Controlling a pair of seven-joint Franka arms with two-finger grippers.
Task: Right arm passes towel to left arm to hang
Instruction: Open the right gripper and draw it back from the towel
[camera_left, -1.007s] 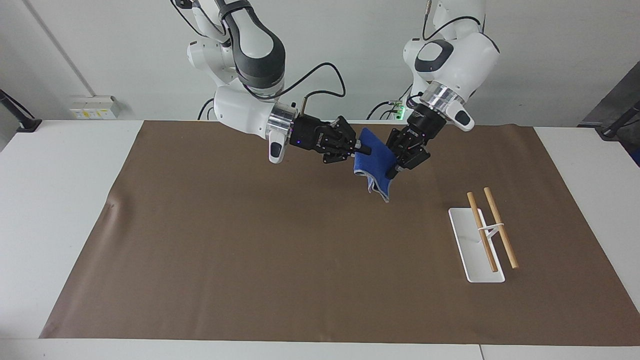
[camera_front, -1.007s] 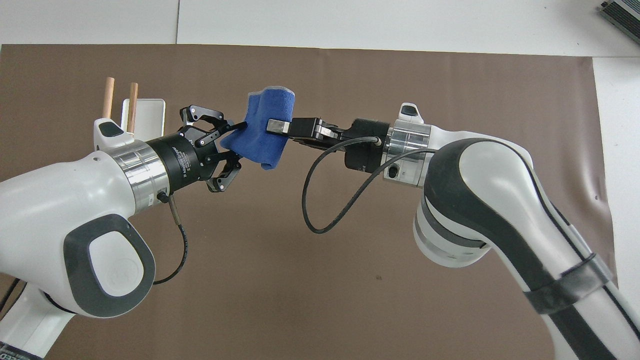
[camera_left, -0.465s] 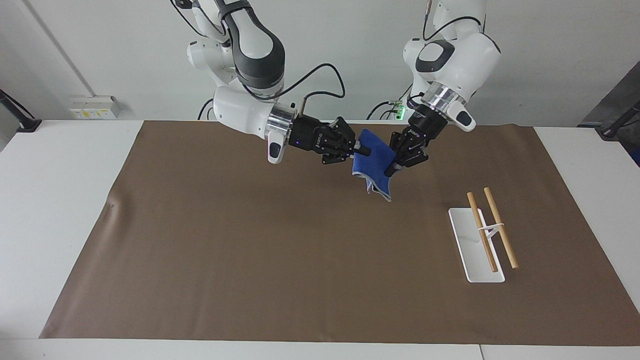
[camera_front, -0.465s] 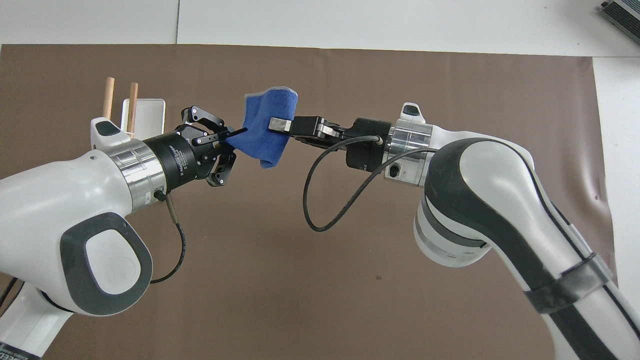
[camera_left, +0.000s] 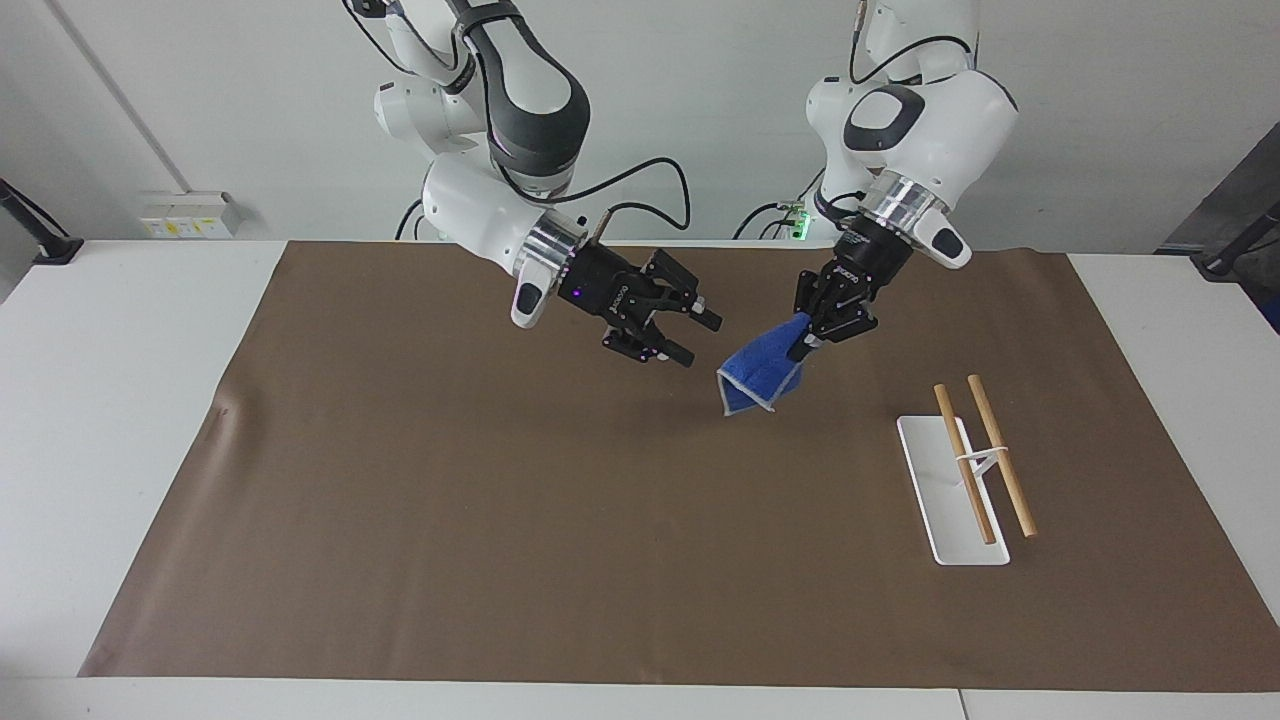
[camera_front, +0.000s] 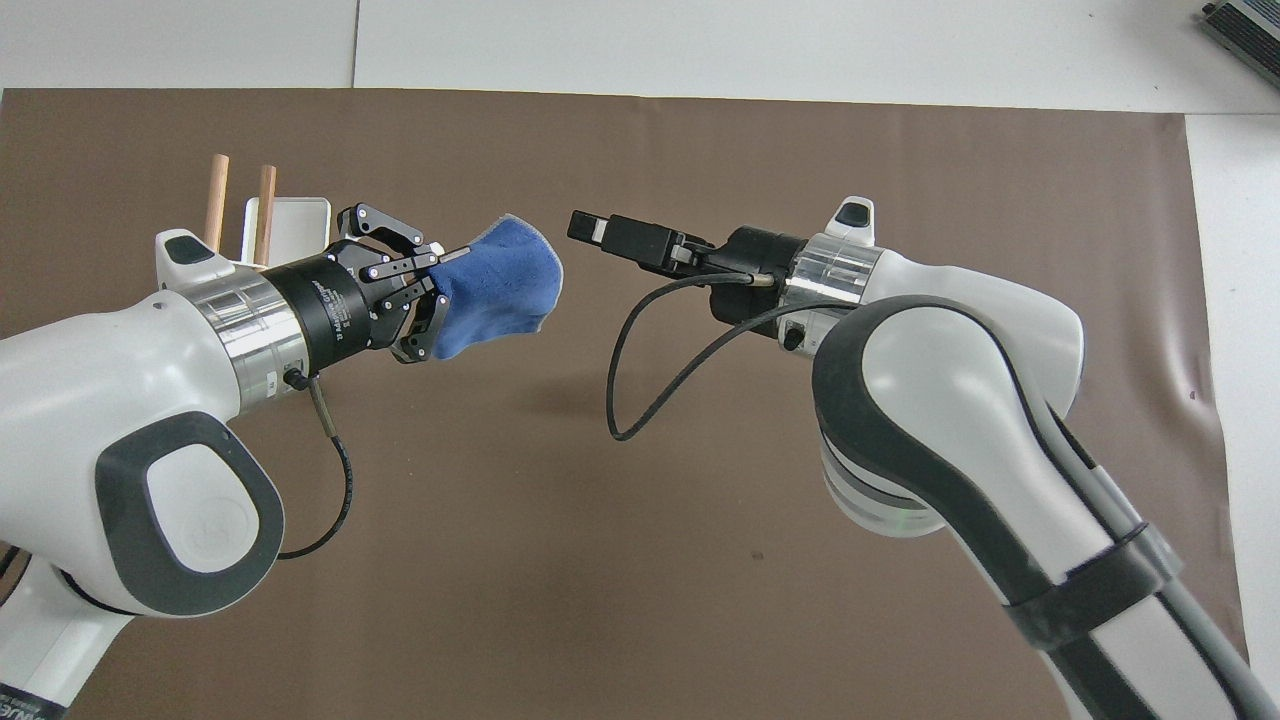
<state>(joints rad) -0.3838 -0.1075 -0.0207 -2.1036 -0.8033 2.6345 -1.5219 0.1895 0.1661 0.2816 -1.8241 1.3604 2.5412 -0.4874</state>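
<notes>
The blue towel (camera_left: 757, 378) hangs in the air from my left gripper (camera_left: 804, 343), which is shut on its upper corner over the brown mat (camera_left: 480, 500). In the overhead view the towel (camera_front: 503, 290) bunches out from the left gripper (camera_front: 440, 280). The right arm's gripper (camera_left: 698, 340) stands open over the mat, a short gap away from the towel, with nothing between its fingers. Seen from overhead, the right gripper (camera_front: 585, 226) points toward the towel without touching it.
A white rack base (camera_left: 945, 500) with two wooden rods (camera_left: 985, 455) stands on the mat toward the left arm's end of the table. In the overhead view the rods (camera_front: 240, 195) show just past the left wrist.
The right gripper opened, let go of the towel and drew back. The left gripper closed on the towel and carried it a little toward the rack; the towel now dangles from it alone.
</notes>
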